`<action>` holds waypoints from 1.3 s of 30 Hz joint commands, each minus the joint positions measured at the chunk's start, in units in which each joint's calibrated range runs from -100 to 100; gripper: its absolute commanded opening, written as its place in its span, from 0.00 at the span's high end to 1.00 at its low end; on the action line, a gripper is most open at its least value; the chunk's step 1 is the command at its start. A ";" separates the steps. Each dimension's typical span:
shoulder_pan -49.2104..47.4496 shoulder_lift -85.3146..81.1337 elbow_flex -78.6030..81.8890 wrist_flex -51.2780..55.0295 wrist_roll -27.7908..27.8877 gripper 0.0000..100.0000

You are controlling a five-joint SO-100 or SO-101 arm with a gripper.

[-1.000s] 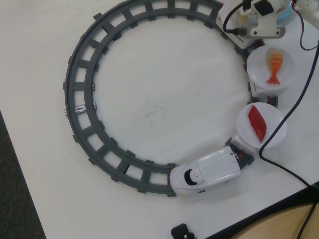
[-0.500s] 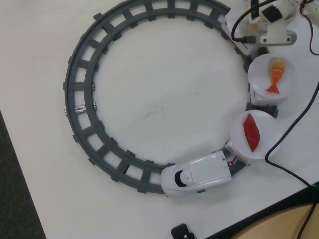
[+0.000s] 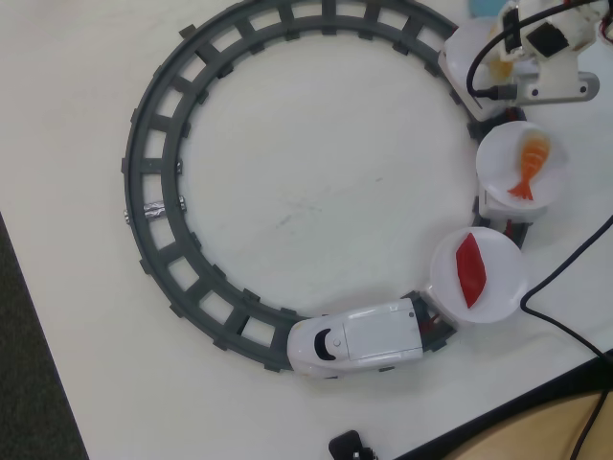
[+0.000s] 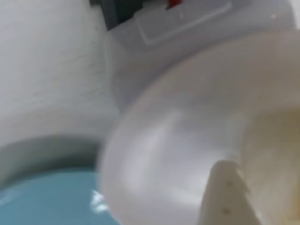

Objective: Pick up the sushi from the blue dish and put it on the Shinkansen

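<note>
Cream-white sushi (image 4: 274,154) rests on the train's (image 3: 359,337) rearmost plate (image 3: 466,53), gripper (image 3: 498,59) above; jaw opening unclear. Next, let go and lift.

White Shinkansen (image 3: 356,340) nose-left on the track's bottom; blue dish (image 4: 42,199) blurry, seemingly empty

- The table (image 3: 306,182) inside the grey ring track (image 3: 153,153) lies bare and open.
- At the right in the overhead view, three white plates (image 3: 476,278) crowd the track.
- A black cable (image 3: 565,278) crosses the table right of the plates.
</note>
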State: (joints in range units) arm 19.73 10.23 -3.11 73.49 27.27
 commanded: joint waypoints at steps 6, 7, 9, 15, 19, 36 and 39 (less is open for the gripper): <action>-2.04 -6.01 -0.30 3.57 -0.16 0.76; -2.04 -6.01 -0.30 3.83 -0.16 0.76; -2.04 -6.01 -0.30 3.83 -0.16 0.76; -2.30 -6.01 -0.30 3.83 -0.21 0.77; -3.18 -5.26 -0.30 3.66 -0.94 0.77; -4.77 -5.01 -0.21 5.88 -4.14 0.98; -4.77 -5.43 -0.21 7.42 -4.30 0.98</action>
State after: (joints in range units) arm 15.08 7.96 -3.20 79.27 23.29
